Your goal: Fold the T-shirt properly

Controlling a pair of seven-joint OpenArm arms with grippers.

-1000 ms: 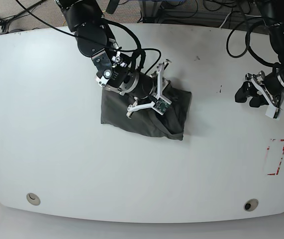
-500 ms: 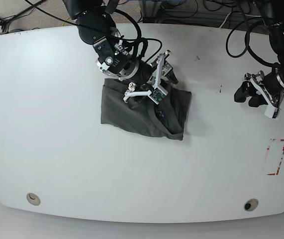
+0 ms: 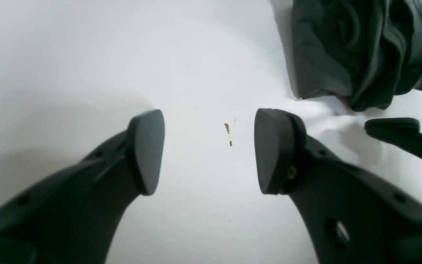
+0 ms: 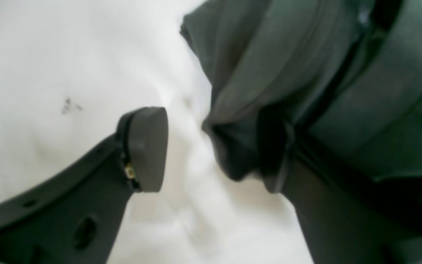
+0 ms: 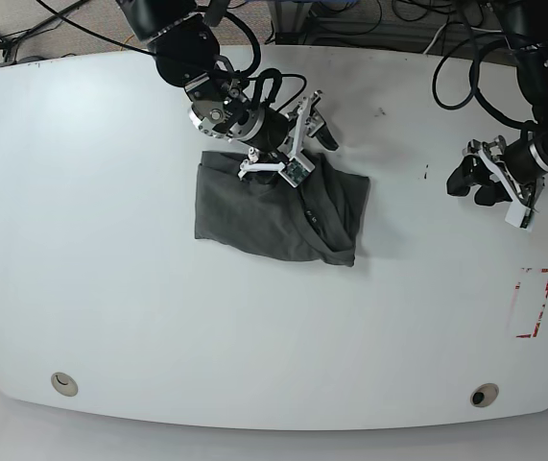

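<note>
Both the right gripper [image 5: 288, 144] and left gripper [image 5: 473, 180] hang spread and empty, so a snagged finger could undo the folded shirt [image 5: 278, 211]

We see the T-shirt [image 5: 274, 213] lying folded into a compact, roughly rectangular bundle near the middle of the tabletop [image 5: 110, 288], towards its far side; it is plain dark charcoal grey, soft, with no print; its near edge slants, and along its right side the layers show as curved, rolled folds [image 4: 306, 80]; one corner is bunched rather than flat [image 3: 365, 55].
</note>
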